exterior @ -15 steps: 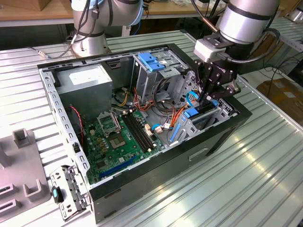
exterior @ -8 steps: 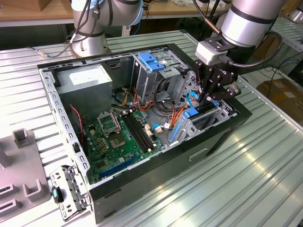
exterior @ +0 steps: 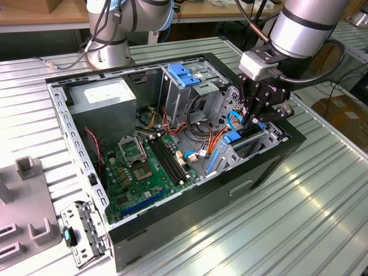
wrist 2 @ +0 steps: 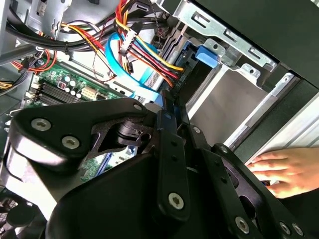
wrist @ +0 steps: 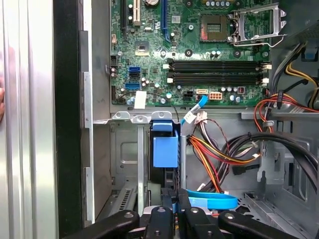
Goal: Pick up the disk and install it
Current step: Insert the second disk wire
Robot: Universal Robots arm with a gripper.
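Ribbed metal bench (exterior: 322, 190), open computer case (exterior: 270, 158). Pincer (exterior: 255, 118) clamped on blue cable's connector, plugging it into the disk in the case's front drive bay (wrist: 130, 149). Install step; straight push needed.

- Exterior view: high, angled down at the whole open computer case (exterior: 172, 144) on the worktop (exterior: 299, 218).
- Both wrist views: close inside it, sharing the motherboard (wrist: 199, 55) and blue cable (wrist: 212, 200).

Table (exterior: 322, 218): ribbed metal, brushed, glossy with glare. Case (exterior: 270, 167): matt black outside, bare grey sheet metal inside. Motherboard (exterior: 141, 172): green, matt. Disk carrier (wrist: 165, 151): smooth blue plastic. Gripper (exterior: 261, 115): matt black metal links, bright screw heads. Cables (wrist: 219, 154): glossy coloured plastic insulation.
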